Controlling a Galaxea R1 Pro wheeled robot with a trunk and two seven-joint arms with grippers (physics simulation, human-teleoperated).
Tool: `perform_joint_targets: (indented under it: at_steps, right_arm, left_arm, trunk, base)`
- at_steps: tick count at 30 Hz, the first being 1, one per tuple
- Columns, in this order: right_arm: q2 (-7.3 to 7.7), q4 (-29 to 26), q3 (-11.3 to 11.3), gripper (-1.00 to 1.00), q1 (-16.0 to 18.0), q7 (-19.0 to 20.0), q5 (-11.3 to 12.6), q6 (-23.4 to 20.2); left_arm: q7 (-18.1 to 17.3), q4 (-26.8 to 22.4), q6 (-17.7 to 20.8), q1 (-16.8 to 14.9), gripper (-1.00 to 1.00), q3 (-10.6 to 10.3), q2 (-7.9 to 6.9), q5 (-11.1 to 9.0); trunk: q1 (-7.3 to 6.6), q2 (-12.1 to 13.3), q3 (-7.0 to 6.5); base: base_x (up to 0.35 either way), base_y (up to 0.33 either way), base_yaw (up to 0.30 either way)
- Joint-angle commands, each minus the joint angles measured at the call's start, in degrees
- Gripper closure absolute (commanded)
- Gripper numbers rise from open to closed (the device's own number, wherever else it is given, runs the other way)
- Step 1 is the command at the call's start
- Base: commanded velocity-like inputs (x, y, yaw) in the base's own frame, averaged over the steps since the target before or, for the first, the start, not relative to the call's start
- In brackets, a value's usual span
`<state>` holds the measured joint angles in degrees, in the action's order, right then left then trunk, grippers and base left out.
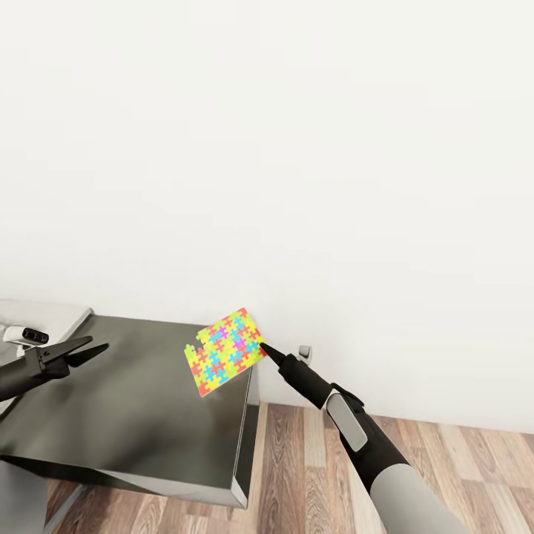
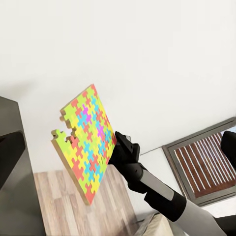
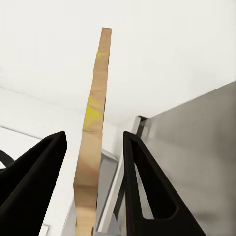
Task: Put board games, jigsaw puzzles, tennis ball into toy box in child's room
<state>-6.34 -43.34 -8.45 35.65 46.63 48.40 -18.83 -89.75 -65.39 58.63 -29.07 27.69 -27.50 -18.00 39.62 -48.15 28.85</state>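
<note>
Scene: a robot beside the low dark section of a counter (image 1: 133, 415), facing a white wall above a wood floor.
Jigsaw puzzle (image 1: 225, 351): one bright, multicoloured flat square, lifted clear above the counter's far right corner and tilted on edge.
Right tool (image 1: 265, 348): clamped on the puzzle's right edge; in the right wrist view the thin board runs between the two black fingers (image 3: 34, 182).
Left tool (image 1: 87, 348): prongs wide open, holding nothing, over the counter's left side.
Toy box: a pale grey rim (image 1: 44, 315) at far left may be it; cannot tell.
Doing it well: the edge grip looks slim, so the carry towards the box probably wants slow, level travel with the clamp kept firm.
</note>
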Motion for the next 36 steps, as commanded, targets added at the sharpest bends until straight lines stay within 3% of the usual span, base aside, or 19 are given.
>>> perform_joint_targets:
  at_steps: [1,8,16,36]
  right_arm:
    - [0.01,0.0,0.0,1.00,0.0,0.0,0.6,-0.5]
    - [-0.03,0.0,0.0,1.00,0.0,-0.1,0.7,-0.5]
    - [-0.01,0.0,0.0,1.00,0.0,-0.1,0.7,-0.5]
    - [-0.01,0.0,0.0,1.00,0.0,0.0,0.7,-0.5]
  left_arm:
    - [-0.2,0.0,0.6,0.0,-1.00,0.0,-0.01,0.1]
    - [-0.2,0.0,0.6,0.0,-1.00,0.2,-0.08,0.1]
    - [-0.2,0.0,0.6,0.1,-1.00,3.1,-0.27,0.1]
    - [-0.2,0.0,0.6,0.1,-1.00,3.3,-0.27,0.0]
  trunk:
    - [0.01,0.0,-0.04]
    - [0.01,0.0,-0.70]
    - [0.01,0.0,-1.46]
    - [0.01,0.0,-3.35]
  base:
    - [0.000,0.000,0.000]
    - [0.000,0.000,0.000]
    - [0.000,0.000,0.000]
    - [0.000,0.000,0.000]
